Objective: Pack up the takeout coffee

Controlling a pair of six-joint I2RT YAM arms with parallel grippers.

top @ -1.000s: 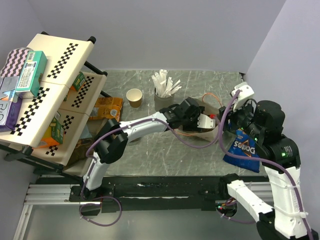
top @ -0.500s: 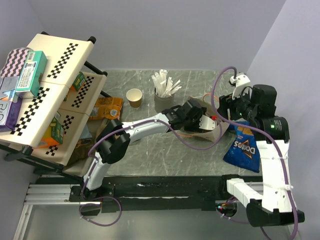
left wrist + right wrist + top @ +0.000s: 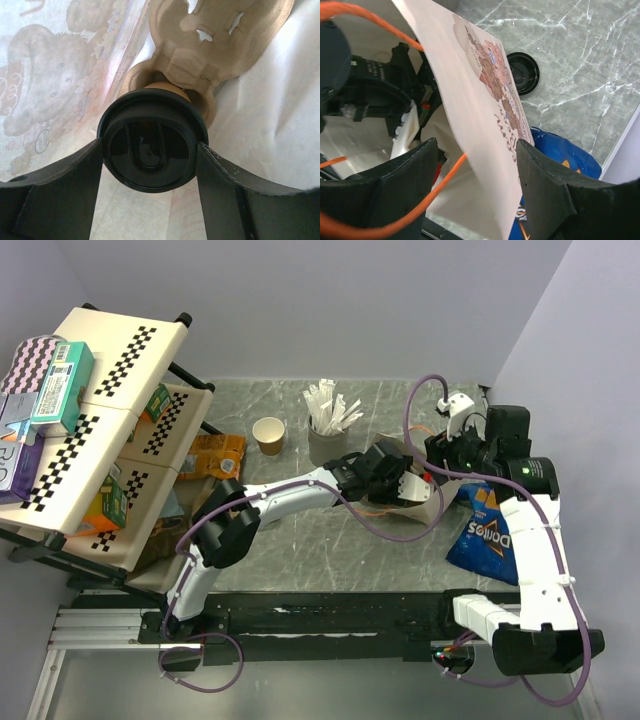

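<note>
Black plastic fills the gap of your left end effector (image 3: 150, 150): its fingers sit against both sides of the lid of a lidded coffee cup (image 3: 150, 167), so it is holding that cup by the lid rim. The cup is inside the teddy-bear paper bag (image 3: 60, 75), over a well of the moulded cardboard carrier (image 3: 215, 45). Whether the base is fully seated you cannot tell; the lid hides it.

Your right end effector (image 3: 476, 146) stands wide, with the bag wall passing between its fingers but not pinched.

Watch three things. If you let go before the cup is down in the well, it may tip and spill into the bag. A grip on the lid alone could pop it off when you pull up or twist. With the wall only loosely straddled, it could sag onto the left arm and drag as that arm comes out.

A loose black lid (image 3: 522, 72) lies on the worktop (image 3: 580, 45) beside the bag, and an open kraft cup (image 3: 268, 433) stands well apart.
</note>
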